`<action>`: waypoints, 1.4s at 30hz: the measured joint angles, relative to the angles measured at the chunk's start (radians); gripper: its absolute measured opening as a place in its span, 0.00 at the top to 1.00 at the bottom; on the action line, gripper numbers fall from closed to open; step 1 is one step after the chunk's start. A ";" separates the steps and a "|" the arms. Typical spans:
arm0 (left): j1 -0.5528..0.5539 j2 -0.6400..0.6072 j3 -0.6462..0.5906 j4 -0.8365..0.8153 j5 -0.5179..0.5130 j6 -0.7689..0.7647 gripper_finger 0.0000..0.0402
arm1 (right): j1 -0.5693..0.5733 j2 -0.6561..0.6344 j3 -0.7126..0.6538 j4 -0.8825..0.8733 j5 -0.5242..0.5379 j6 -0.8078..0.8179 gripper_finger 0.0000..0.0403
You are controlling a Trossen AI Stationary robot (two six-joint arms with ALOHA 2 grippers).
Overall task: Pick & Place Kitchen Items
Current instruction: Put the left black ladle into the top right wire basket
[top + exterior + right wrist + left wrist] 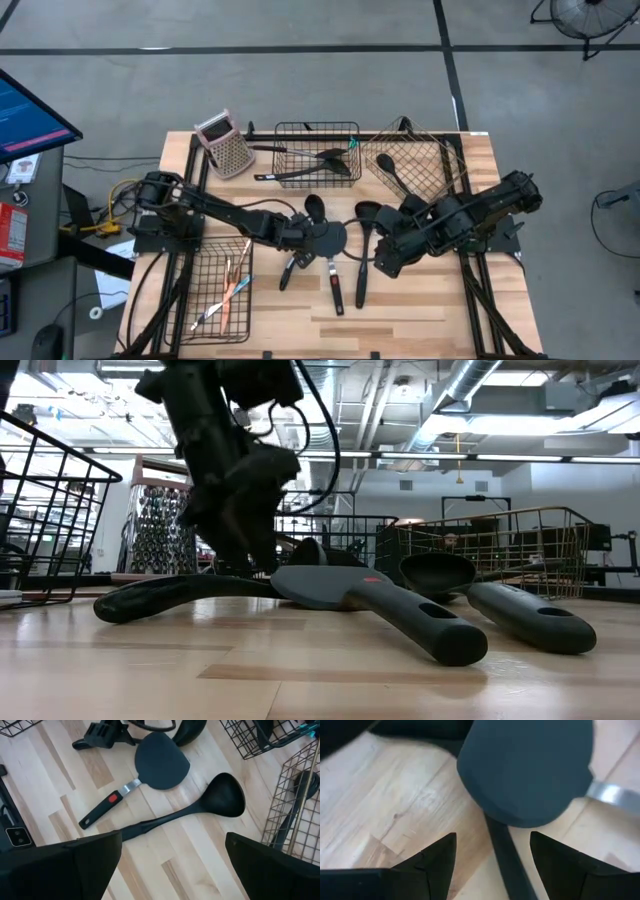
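Note:
Several black utensils lie on the wooden table at its middle. A flat spatula [328,238] with a silver neck and a red mark on its handle lies there. A ladle [366,213] lies to its right, and a spoon [313,207] has its handle running toward the near edge. My left gripper [306,232] is low over the table and open. In the left wrist view its fingers [440,857] stand on either side of the spoon's thin handle [505,860], just short of the spatula blade [525,770]. My right gripper [384,260] is open and empty above the ladle [222,800].
A black wire basket [317,150] holding utensils and a gold wire basket [412,160] holding a black spoon stand at the far edge, with a box grater [225,145] to their left. A flat black basket [222,290] with thin orange and teal tools sits near left.

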 joint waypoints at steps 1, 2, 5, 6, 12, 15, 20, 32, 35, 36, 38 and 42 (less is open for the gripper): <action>-0.001 0.009 0.000 -0.003 0.001 0.000 0.41 | 0.000 0.000 0.000 0.000 0.000 0.000 0.13; -0.002 0.019 0.000 -0.007 0.007 0.000 0.41 | 0.000 0.000 0.000 0.000 0.000 0.000 0.13; -0.002 0.045 0.000 -0.008 0.036 0.001 0.41 | 0.000 0.000 0.000 0.000 0.006 0.000 0.13; -0.002 0.053 0.000 -0.009 0.047 0.001 0.41 | 0.000 0.000 0.000 0.000 0.009 0.000 0.13; -0.001 0.081 0.004 -0.020 0.099 0.004 0.46 | -0.001 0.000 0.000 0.000 0.015 0.000 0.18; 0.001 0.067 0.001 -0.027 0.098 -0.016 0.56 | -0.001 0.000 0.000 0.000 0.018 0.000 0.20; 0.015 0.048 -0.001 -0.020 0.141 -0.017 0.84 | -0.001 0.000 0.000 0.001 0.019 0.000 0.22; 0.027 -0.027 -0.003 -0.004 0.185 0.012 0.98 | 0.030 -0.003 0.000 0.006 0.023 0.004 0.23; 0.027 -0.096 -0.002 -0.011 0.185 0.011 0.98 | 0.034 -0.024 -0.001 0.006 0.045 0.028 0.23; 0.027 -0.122 -0.002 -0.013 0.184 0.010 0.98 | 0.037 -0.034 -0.001 0.006 0.054 0.036 0.23; 0.027 -0.180 -0.002 -0.010 0.161 0.007 0.98 | 0.043 -0.056 -0.001 0.007 0.081 0.053 0.23; 0.030 -0.299 -0.002 -0.006 0.083 0.010 0.98 | 0.045 -0.099 0.000 0.016 0.162 0.085 0.23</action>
